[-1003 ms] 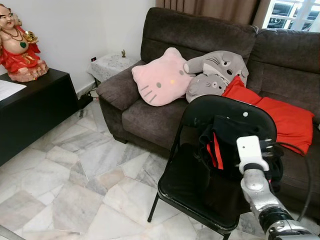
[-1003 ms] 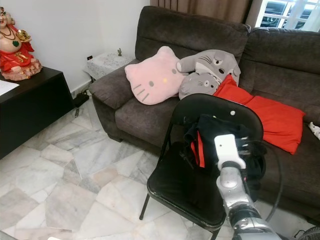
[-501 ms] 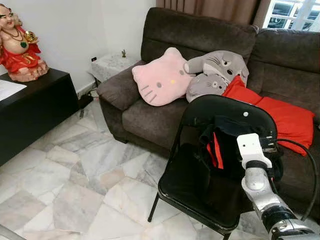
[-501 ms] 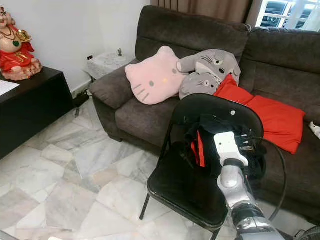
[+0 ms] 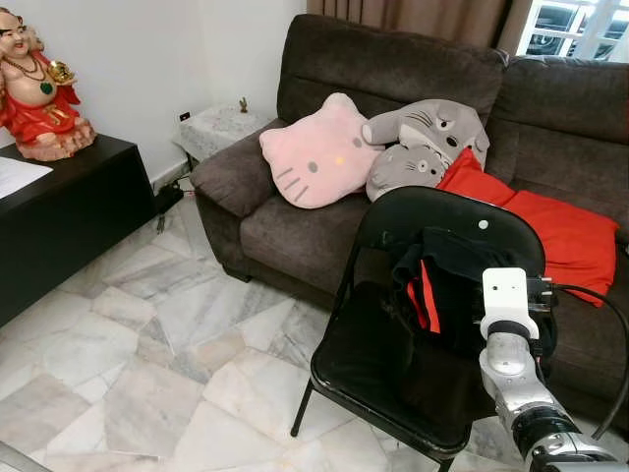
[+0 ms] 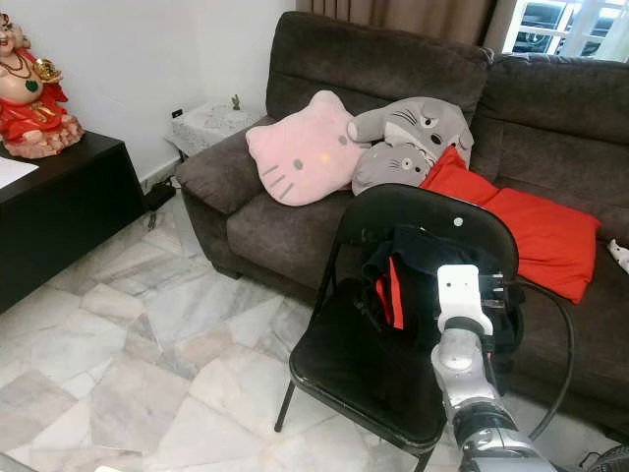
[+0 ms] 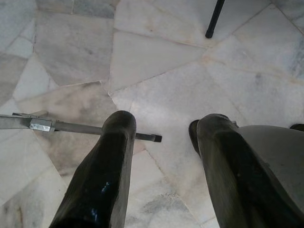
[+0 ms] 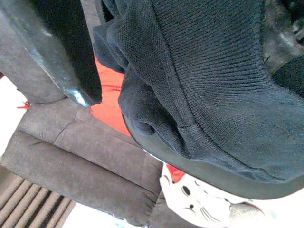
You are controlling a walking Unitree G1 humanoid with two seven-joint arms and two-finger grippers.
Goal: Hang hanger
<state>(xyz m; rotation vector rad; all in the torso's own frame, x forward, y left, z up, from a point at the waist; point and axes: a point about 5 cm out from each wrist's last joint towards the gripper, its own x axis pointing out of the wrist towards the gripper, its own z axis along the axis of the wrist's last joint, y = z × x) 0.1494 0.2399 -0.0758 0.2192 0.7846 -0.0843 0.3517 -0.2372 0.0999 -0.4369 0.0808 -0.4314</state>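
Note:
A black folding chair (image 5: pixel 366 366) stands in front of the sofa. A dark knit garment with a red stripe (image 5: pixel 444 287) is heaped against the front of its backrest. My right arm's white wrist block (image 5: pixel 509 293) is raised right against that garment. In the right wrist view my right gripper (image 8: pixel 185 71) is open, and the dark cloth (image 8: pixel 213 80) bulges between its fingers (image 8: pixel 66 52). My left gripper (image 7: pixel 164 130) hangs low over the marble floor, open and holding nothing.
A brown sofa (image 5: pixel 295 221) holds a pink cat cushion (image 5: pixel 316 154), grey plush toys (image 5: pixel 423 143) and a red cloth (image 5: pixel 550 231). A black cabinet (image 5: pixel 59 221) with a red figurine (image 5: pixel 34 88) stands at the left. A grey metal bar (image 7: pixel 71 126) lies on the floor.
My right wrist has shifted a little to the right along the garment on the chair. The chair, the garment and my left arm have stayed in place.

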